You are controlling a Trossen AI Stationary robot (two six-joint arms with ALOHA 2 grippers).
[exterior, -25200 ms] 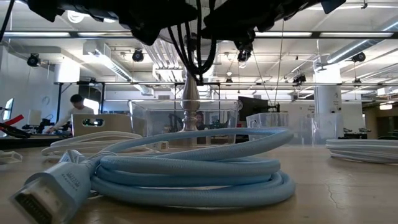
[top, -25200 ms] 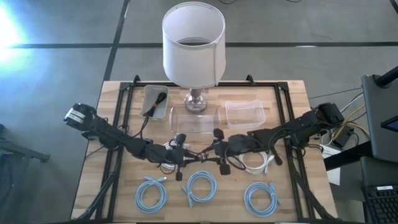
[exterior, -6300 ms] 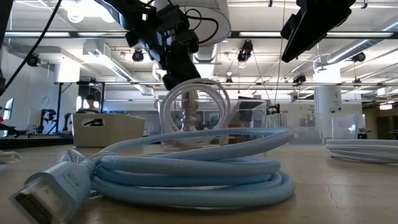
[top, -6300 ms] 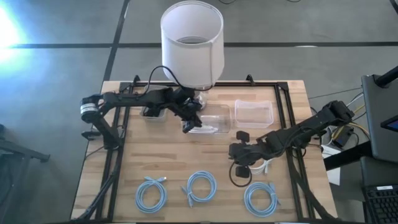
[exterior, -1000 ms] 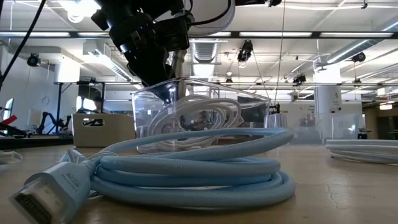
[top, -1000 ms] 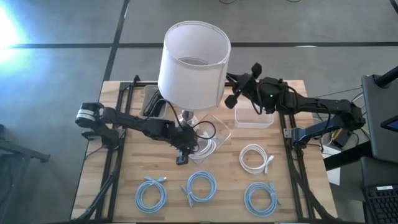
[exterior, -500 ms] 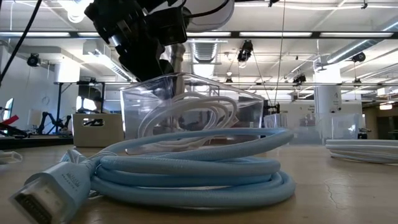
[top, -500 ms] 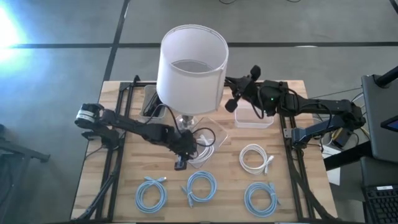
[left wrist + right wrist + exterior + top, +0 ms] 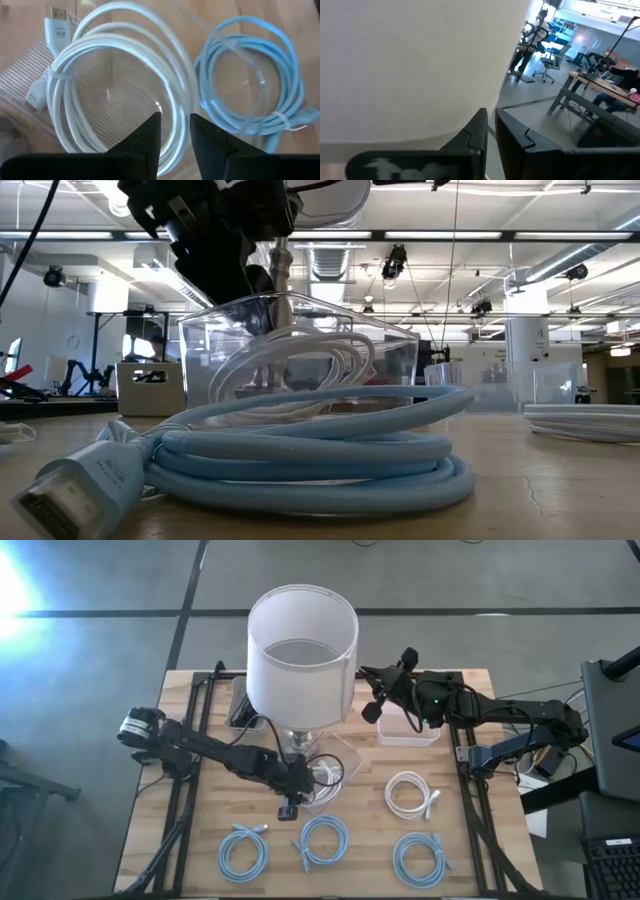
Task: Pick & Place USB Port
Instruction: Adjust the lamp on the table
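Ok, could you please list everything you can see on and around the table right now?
Lamp: one, white shade on a metal stem, at the table's far middle.
Clear bins: two; one mid-table holding a white cable, one on the far right side.
Grey tray: one, far left, partly behind the shade.
White cables: two coils; one in the mid-table bin, one loose on the wood to its right.
Blue cables: three coils along the near edge, left, middle, right.
Table: one, light wood with a black frame.
People: two, one standing and one seated, far off in the room.
Left gripper: part open at the mid-table bin's rim.
Right gripper: shut, raised beside the shade.
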